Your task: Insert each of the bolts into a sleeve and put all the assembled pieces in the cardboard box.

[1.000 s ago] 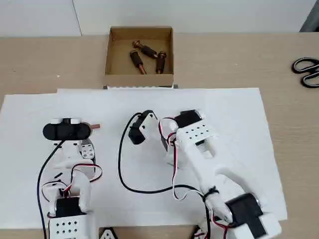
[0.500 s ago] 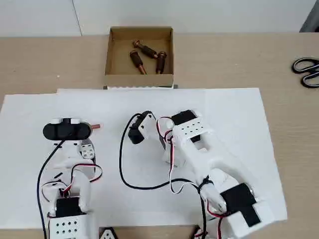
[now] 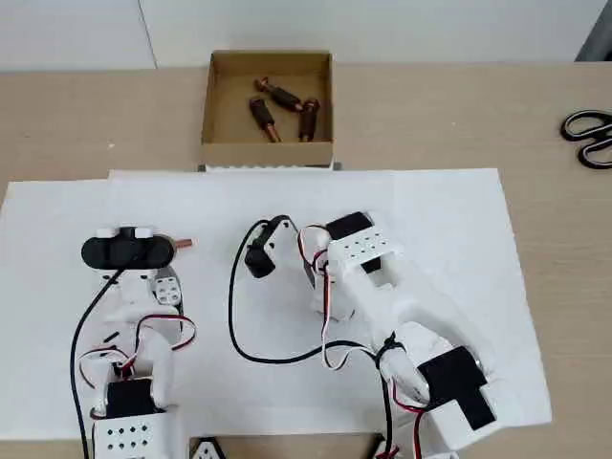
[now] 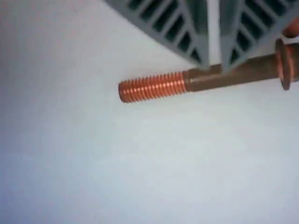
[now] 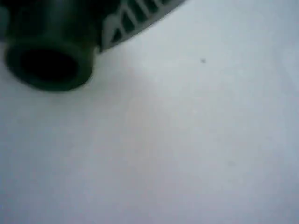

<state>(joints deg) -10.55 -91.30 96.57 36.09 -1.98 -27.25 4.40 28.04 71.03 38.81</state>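
Note:
My left gripper (image 4: pixel 214 65) is nearly shut above a copper bolt (image 4: pixel 187 84), over its smooth shank, while the threaded end sticks out sideways on the white paper. From above, the bolt's tip (image 3: pixel 182 244) pokes out to the right of the left arm's black wrist camera (image 3: pixel 127 251). My right gripper (image 5: pixel 100 35) is shut on a dark sleeve (image 5: pixel 46 60), whose open bore faces the camera, close over the paper. The right arm (image 3: pixel 359 258) stands mid-paper and covers the sleeve from above. The cardboard box (image 3: pixel 218 105) at the back holds three assembled pieces (image 3: pixel 283 107).
White paper (image 3: pixel 430 220) covers the near part of the wooden table. Scissors (image 3: pixel 588 137) lie at the far right edge. A black cable (image 3: pixel 232 325) loops on the paper between the two arms.
The right arm has moved slightly away from the near edge and swung a little left, with its wrist shifting left. The left arm and bolt have stayed put.

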